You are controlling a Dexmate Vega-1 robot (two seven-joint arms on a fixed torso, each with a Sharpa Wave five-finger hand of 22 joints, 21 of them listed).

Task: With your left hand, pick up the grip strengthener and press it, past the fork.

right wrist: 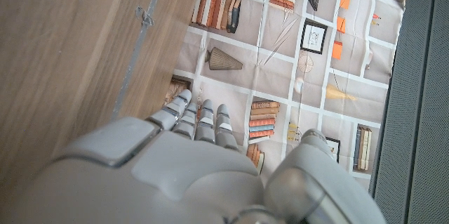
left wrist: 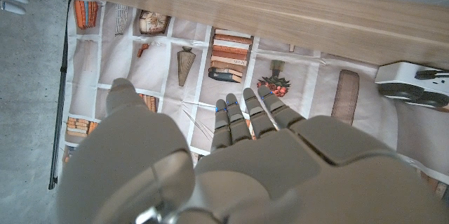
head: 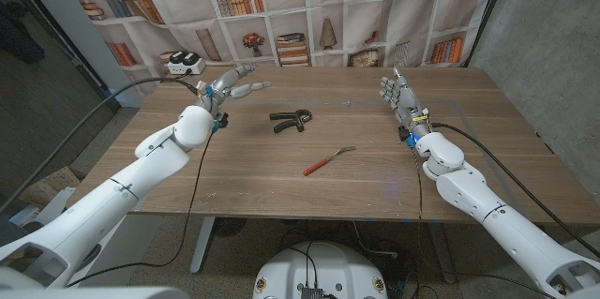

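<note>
A black grip strengthener [head: 292,119] lies on the wooden table [head: 281,177] near its middle, handles pointing toward the left. A fork with a red handle [head: 327,161] lies nearer the front edge, angled, its metal tines to the right. My left hand [head: 231,88] hovers at the far left of the table, fingers spread and pointing toward the backdrop, a short way from the strengthener and holding nothing. Its palm [left wrist: 238,161] shows in the left wrist view. My right hand [head: 401,97] stands open at the far right; its palm [right wrist: 189,161] shows in the right wrist view.
A white and black device [head: 182,63] sits at the table's far left corner, just behind my left hand. A bookshelf-print backdrop [head: 281,8] hangs behind the table. A black cable [head: 122,93] runs along the left arm.
</note>
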